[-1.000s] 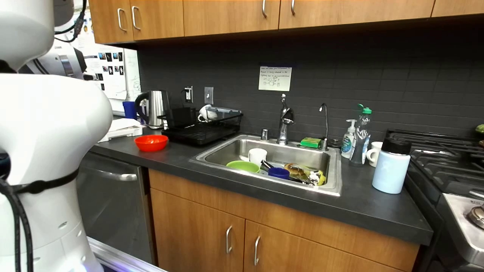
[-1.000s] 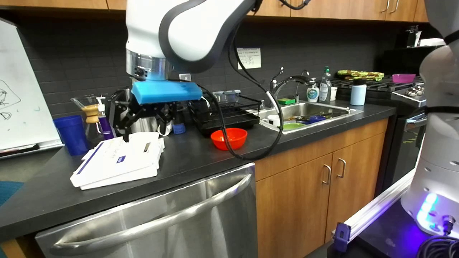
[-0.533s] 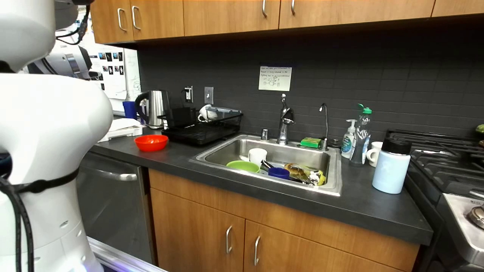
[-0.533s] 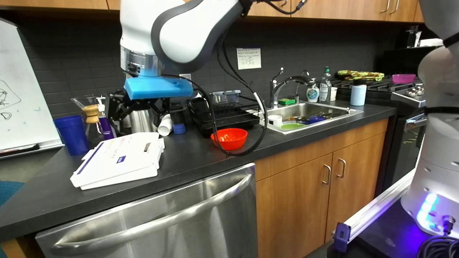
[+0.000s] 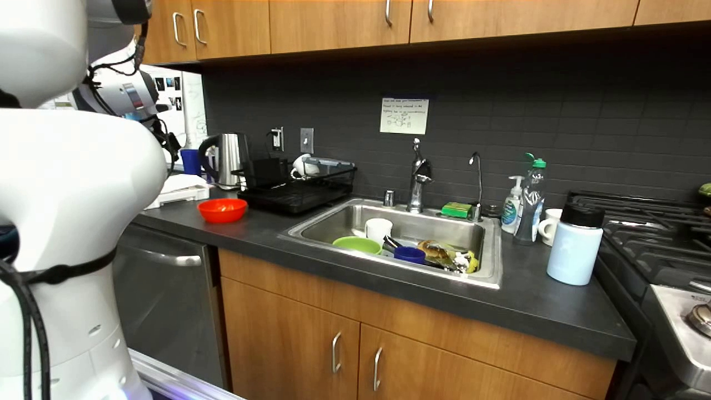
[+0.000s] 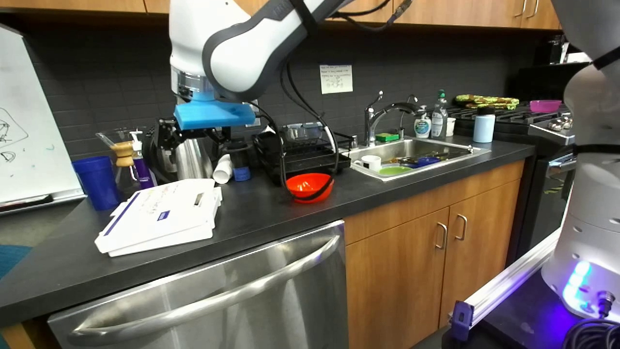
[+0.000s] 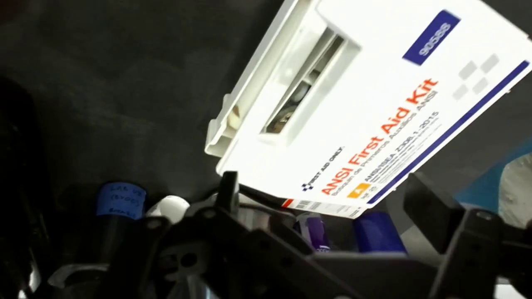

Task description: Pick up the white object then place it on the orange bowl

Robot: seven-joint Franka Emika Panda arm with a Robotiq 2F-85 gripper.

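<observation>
Nearest in an exterior view stands the dishwasher (image 6: 218,286), its brushed-steel front streaked with reflections, under a matte black counter (image 6: 256,208). On the counter lies a kit (image 6: 162,218), flat boxy white plastic; the wrist view alone makes its red lettering readable. The gripper (image 7: 324,181), black and jointed, hangs above the counter below a smooth blue block (image 6: 215,115); in the wrist view its fingers (image 7: 228,193) stand wide apart. Clear of the kit, the bowl (image 5: 222,214) sits upright on the counter in both exterior views, round, shallow, glossy, red-orange; in an exterior view a black cable (image 6: 315,196) crosses its front. Farther back, beside a shiny steel kettle (image 6: 193,160), a smooth white cylinder (image 6: 223,169) lies on its side, outside the bowl; the wrist view gives mainly its rounded end. Beyond come a black rack (image 5: 286,195), a metal sink (image 5: 433,229) and a wall (image 5: 472,128) of dark tile.
</observation>
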